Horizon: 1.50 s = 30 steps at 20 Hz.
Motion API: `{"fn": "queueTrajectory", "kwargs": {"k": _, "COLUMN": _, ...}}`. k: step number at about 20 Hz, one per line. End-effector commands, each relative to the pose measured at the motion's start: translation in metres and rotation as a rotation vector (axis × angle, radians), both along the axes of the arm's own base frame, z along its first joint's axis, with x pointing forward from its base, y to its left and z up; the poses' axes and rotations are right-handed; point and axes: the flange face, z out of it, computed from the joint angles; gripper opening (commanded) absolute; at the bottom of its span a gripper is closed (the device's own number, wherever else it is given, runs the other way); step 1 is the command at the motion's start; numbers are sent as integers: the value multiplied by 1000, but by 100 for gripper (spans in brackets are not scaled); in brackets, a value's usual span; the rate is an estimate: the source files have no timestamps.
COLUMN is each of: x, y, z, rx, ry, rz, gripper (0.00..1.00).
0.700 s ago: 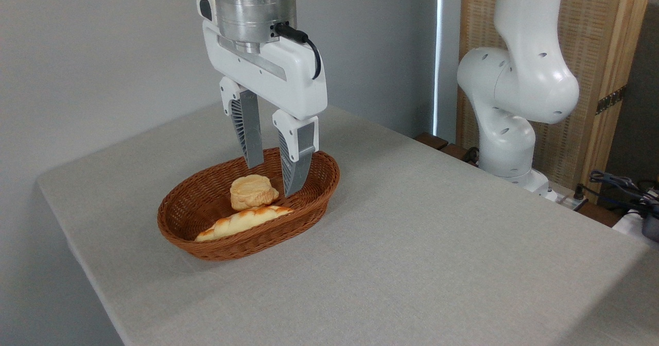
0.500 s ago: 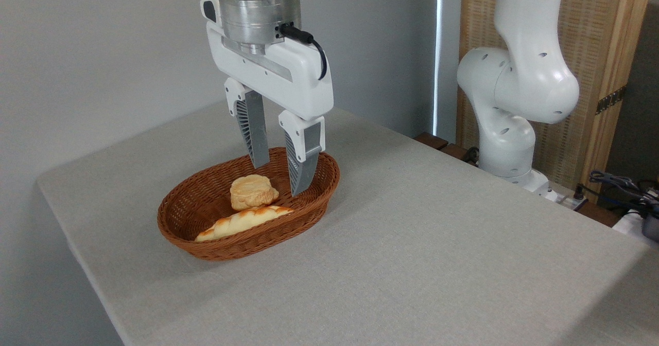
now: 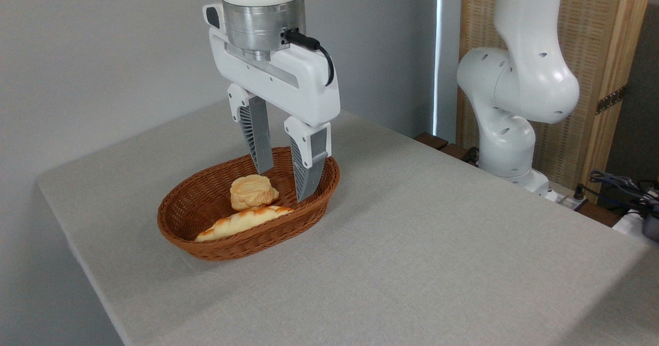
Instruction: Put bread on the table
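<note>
Jaws apart, empty, above bread (image 3: 252, 191); no writing legible.

A table (image 3: 422, 263) covered in light grey matt cloth with a fine woven texture. On it, a brown wicker basket (image 3: 314, 208) of tightly woven, ribbed strands with a slight sheen. Inside, a small round bread (image 3: 252, 192) with a pale tan, knobbly, matt crust, and a long loaf (image 3: 242, 221) with a smoother golden, lightly glazed surface. The gripper (image 3: 284, 185) has a glossy white plastic body under a brushed metal collar; its grey fingers (image 3: 257, 137) look ribbed and matt.
</note>
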Motion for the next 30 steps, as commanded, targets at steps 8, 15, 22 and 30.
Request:
{"fn": "queueTrajectory", "kwargs": {"k": 8, "x": 7, "y": -12, "z": -24, "rx": 16, "ry": -14, "rz": -32, "gripper": 100}}
{"fn": "queueTrajectory", "kwargs": {"k": 15, "x": 8, "y": -77, "z": -69, "rx": 28, "ry": -48, "rz": -142, "gripper": 100}}
{"fn": "queueTrajectory", "kwargs": {"k": 22, "x": -1, "y": -134, "z": -85, "rx": 13, "ry": -18, "rz": -226, "gripper": 100}}
{"fn": "queueTrajectory", "kwargs": {"k": 30, "x": -25, "y": -179, "z": -125, "rx": -78, "ry": 69, "rz": -253, "gripper": 100}}
